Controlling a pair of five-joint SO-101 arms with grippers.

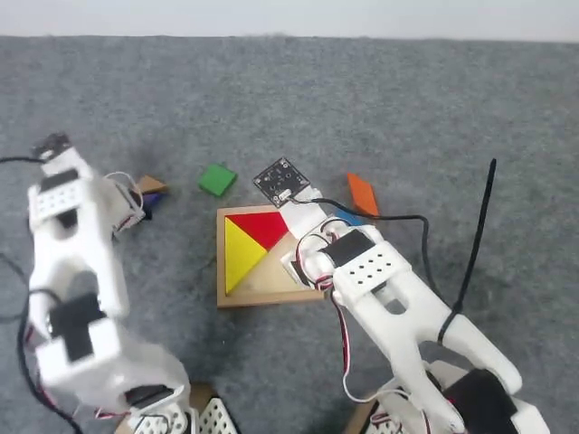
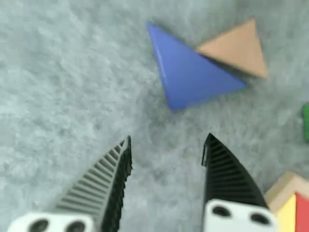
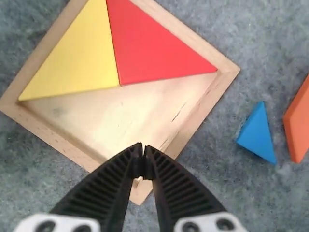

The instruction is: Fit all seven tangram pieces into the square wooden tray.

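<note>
The square wooden tray lies mid-table, holding a yellow triangle and a red triangle side by side. My right gripper hovers over the tray's bare wood near one corner, shut with nothing in it. The yellow triangle and the red triangle lie beyond its tips. My left gripper is open above the carpet. A dark blue triangle lies just ahead of it, with a tan triangle lying against it.
Outside the tray lie a light blue small triangle and an orange piece on its right side. A green square sits behind the tray. The tan triangle lies by the left arm. Grey carpet covers the table.
</note>
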